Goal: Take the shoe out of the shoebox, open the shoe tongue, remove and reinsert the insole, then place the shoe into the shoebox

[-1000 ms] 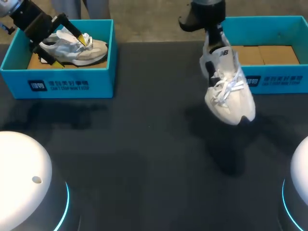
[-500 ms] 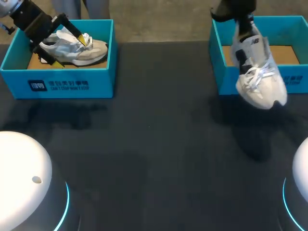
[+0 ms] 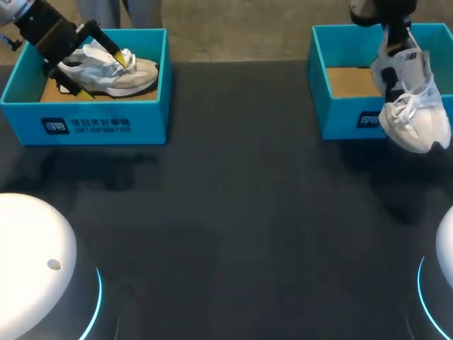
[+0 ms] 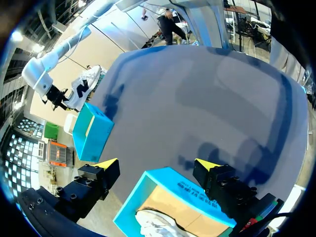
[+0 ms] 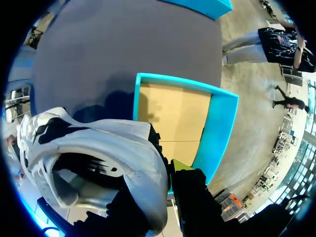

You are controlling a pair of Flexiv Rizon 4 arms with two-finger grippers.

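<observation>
On the table [image 3: 226, 212], the left shoebox [image 3: 106, 126] and right shoebox [image 3: 338, 122] sit at the far corners. The white shoe [image 3: 423, 133] hangs toe-down across the right shoebox's near wall with the right gripper [image 5: 168, 170] clamped on its heel, and the left gripper [image 3: 99, 71] stands spread apart over the other shoe [image 3: 138, 76]. If you carry the white shoe in without lifting, expect the toe or laces [image 3: 405, 112] to catch that wall and twist the shoe loose.

We see a charcoal table [image 3: 233, 212]. At upper left and upper right, the left shoebox [image 3: 106, 126] and right shoebox [image 3: 340, 120] are turquoise with tan floors and dark print. The held shoe [image 3: 414, 106] is white with black patches and white laces. The boxed shoe [image 3: 134, 76] is white and grey. Our left gripper [image 3: 101, 74] is black, yellow-tipped.
</observation>
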